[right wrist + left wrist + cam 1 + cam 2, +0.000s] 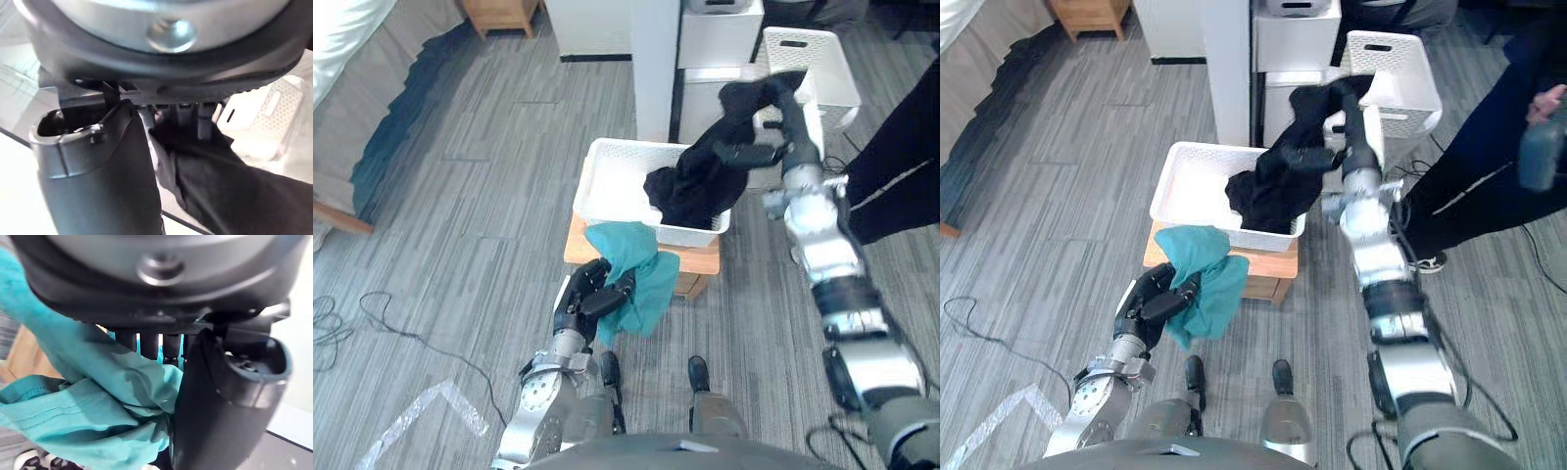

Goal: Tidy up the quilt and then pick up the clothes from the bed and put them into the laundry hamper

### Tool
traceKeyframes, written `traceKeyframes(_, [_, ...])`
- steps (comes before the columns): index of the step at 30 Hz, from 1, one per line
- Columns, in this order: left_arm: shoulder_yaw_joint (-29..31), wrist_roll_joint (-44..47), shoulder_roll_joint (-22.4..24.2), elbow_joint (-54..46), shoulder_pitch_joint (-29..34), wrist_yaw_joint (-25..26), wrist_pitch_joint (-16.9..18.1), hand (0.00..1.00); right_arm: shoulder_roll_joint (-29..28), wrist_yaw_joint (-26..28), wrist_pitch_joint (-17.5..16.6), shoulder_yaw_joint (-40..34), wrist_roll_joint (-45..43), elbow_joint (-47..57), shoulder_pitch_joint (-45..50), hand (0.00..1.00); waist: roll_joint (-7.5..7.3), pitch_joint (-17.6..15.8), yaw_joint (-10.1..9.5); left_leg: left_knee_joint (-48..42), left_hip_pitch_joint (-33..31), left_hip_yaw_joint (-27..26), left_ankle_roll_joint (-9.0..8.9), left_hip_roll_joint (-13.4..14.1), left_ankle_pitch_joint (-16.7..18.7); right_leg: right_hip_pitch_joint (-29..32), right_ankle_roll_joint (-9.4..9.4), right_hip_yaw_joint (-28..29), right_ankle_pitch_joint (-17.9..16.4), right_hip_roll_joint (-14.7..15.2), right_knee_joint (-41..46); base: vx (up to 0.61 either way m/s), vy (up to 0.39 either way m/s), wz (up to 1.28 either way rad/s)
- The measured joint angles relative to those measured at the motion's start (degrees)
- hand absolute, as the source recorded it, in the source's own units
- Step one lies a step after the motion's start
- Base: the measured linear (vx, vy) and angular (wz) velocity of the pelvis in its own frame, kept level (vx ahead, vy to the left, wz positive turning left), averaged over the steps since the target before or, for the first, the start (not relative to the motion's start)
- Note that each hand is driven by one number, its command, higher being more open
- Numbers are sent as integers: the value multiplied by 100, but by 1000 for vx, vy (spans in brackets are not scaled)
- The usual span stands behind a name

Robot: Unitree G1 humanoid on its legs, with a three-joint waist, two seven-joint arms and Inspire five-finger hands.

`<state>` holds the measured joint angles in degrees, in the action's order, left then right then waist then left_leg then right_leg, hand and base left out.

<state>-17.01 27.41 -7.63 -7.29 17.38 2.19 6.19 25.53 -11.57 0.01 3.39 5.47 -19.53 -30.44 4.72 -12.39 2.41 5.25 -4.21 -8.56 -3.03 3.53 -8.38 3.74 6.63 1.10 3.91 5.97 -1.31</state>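
Observation:
A white laundry hamper [607, 181] sits on a low wooden stand [700, 262] in front of me. My right hand [781, 108] is raised above the hamper's right side, opening to let go of a black garment [700, 181] whose lower part hangs down into the hamper. In the right wrist view the black garment [220, 181] is at the fingers, with the thumb standing apart. My left hand [592, 294] is low, in front of the stand, shut on a teal garment [636, 269] that droops beside the hamper's near wall. The left wrist view has the teal garment [98, 406] bunched under the curled fingers.
A bed [352, 108] with a dark quilt edge lies at the far left. White cabinets [656, 49] and a second white basket [813, 69] stand behind the hamper. A person in dark trousers [901, 166] stands at the right. White tape [421, 416] marks the grey floor.

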Motion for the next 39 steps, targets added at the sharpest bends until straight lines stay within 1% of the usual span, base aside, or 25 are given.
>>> traceKeyframes(3, [243, -3, 78, -433, -25, -27, 9, 0, -385, 107, 42, -256, 514, 1038, 1106, 100, -52, 2, 130, 0, 115, -69, -52, 10, 51, -81, -2, 55, -16, -8, -18, -41, 1, -11])
traceKeyframes(5, [424, -14, 137, -535, -121, -14, 18, 0, -572, 138, 43, -382, 662, 1537, 1618, 100, -116, 10, 132, 0, 140, -105, -55, 15, 59, -103, 23, 74, -21, -10, -53, -39, 4, -10])
traceKeyframes(7, [640, -104, 168, -623, -162, 74, 18, 0, -838, 162, 39, -438, 871, 1896, 2078, 100, -226, 70, 158, 0, 165, -133, -59, 20, 61, -126, 14, 81, -21, -10, -87, -28, -1, -7])
traceKeyframes(9, [917, -131, 186, -680, -214, 242, 24, 0, -1145, 200, 33, -448, 1003, 2210, 2698, 100, -405, 191, 221, -1, 177, -136, -63, 17, 66, -137, 14, 83, -21, -7, -85, 0, 0, 0])
traceKeyframes(10, [987, -137, 188, -681, -241, 296, 25, 0, -1216, 218, 32, -452, 1004, 2246, 2834, 100, -452, 221, 231, -1, 179, -138, -63, 15, 66, -138, 17, 85, -19, -6, -84, 0, 0, 0])
traceKeyframes(12, [1225, -335, 194, -681, -377, 534, 25, 0, -1453, 256, 33, -488, 1010, 2277, 3330, 100, -610, 315, 235, -1, 222, -191, -57, 11, 85, -148, 32, 136, -9, -3, -67, 8, 0, -9])
traceKeyframes(13, [1304, -340, 201, -683, -410, 599, 25, 0, -1518, 272, 33, -500, 1010, 2278, 3498, 100, -641, 334, 238, -1, 270, -210, -52, 5, 100, -187, 31, 153, -11, 2, -66, 12, 5, -14])
traceKeyframes(15, [1451, -421, 205, -708, -422, 732, 27, 0, -1582, 326, 33, -524, 1011, 2293, 3811, 100, -658, 440, 255, -1, 290, -252, -48, -7, 129, -183, 5, 207, -33, 12, -62, 12, 8, -11])
traceKeyframes(17, [1588, -598, 204, -795, -480, 836, 26, 0, -1666, 376, 33, -615, 1011, 2367, 4075, 100, -659, 449, 269, -1, 301, -274, -27, -7, 148, -181, 5, 231, -36, 12, -63, -1, 2, -6])
traceKeyframes(19, [1710, -1017, 195, -802, -695, 997, 26, 0, -1692, 384, 33, -730, 1011, 2430, 4339, 100, -651, 471, 283, -1, 303, -288, -23, -3, 150, -175, 6, 244, -36, 8, -67, -4, -3, -2])
traceKeyframes(21, [1828, -1431, 99, -796, -954, 1215, 26, 0, -1693, 385, 32, -846, 1011, 2429, 4562, 100, -653, 586, 343, -1, 300, -324, -40, 3, 142, -152, 6, 277, -36, 0, -69, 3, -9, -7])
traceKeyframes(23, [1913, -1522, -33, -785, -1160, 1300, 26, 0, -1699, 384, 29, -906, 1012, 2429, 4711, 100, -655, 675, 407, -1, 299, -360, -52, 4, 145, -127, 6, 309, -36, -2, -67, 16, -10, -11])
traceKeyframes(24, [1947, -1751, -150, -683, -1434, 1425, 26, 0, -1731, 384, 16, -971, 1013, 2429, 4856, 100, -656, 739, 421, -1, 298, -407, -55, 7, 155, -98, 9, 354, -32, -8, -62, 20, -10, -16])
traceKeyframes(25, [1978, -1973, -276, -415, -1840, 1525, 26, 0, -1804, 381, 15, -1043, 1013, 2428, 5019, 100, -652, 793, 434, -1, 305, -437, -55, 6, 158, -90, 11, 382, -29, -10, -58, 15, -7, -15])
traceKeyframes(26, [1997, -2074, -347, -246, -2065, 1570, 25, 0, -1853, 381, 15, -1071, 1012, 2427, 5090, 100, -652, 802, 447, -1, 319, -451, -55, 6, 160, -92, 11, 396, -29, -10, -52, 9, -5, -13])
traceKeyframes(29, [2043, -2589, -871, 611, -3118, 1850, -24, 0, -1992, 406, -43, -1068, 1006, 2427, 5507, 100, -654, 827, 731, 0, 365, -567, -43, 2, 183, -63, 7, 522, -33, -12, -8, -5, 4, -19])
traceKeyframes(31, [2026, -2908, -1120, 914, -3446, 1872, -49, 0, -2078, 438, -71, -1095, 997, 2425, 5826, 100, -655, 906, 892, 1, 335, -662, -47, 6, 204, 24, 6, 610, -34, -21, 6, 7, 3, -22])
traceKeyframes(34, [2012, -3450, -1198, 1186, -3728, 1920, -179, 0, -2142, 484, -145, -1112, 988, 2285, 6153, 100, -637, 958, 982, 1, 311, -782, -55, 10, 233, 124, 6, 727, -34, -34, 24, 19, -4, -21])
traceKeyframes(35, [2007, -3537, -1245, 1260, -3834, 1950, -258, 0, -2150, 498, -171, -1112, 984, 2117, 6187, 100, -632, 962, 1050, 1, 275, -817, -55, 10, 234, 182, 5, 764, -32, -36, 26, 21, -3, -20])
traceKeyframes(37, [1894, -3779, -1298, 1472, -4065, 1982, -338, 0, -2164, 498, -178, -1109, 982, 1839, 6221, 100, -635, 961, 1064, 2, 205, -895, -65, 15, 247, 302, -2, 870, -24, -35, 37, 17, 4, -20])
traceKeyframes(39, [1592, -4087, -1403, 1738, -4423, 2049, -432, 0, -2217, 494, -179, -1061, 977, 1518, 6226, 100, -639, 956, 1151, 1, -20, -941, -66, 7, 238, 549, -5, 907, 15, -9, 41, 23, 12, -9])
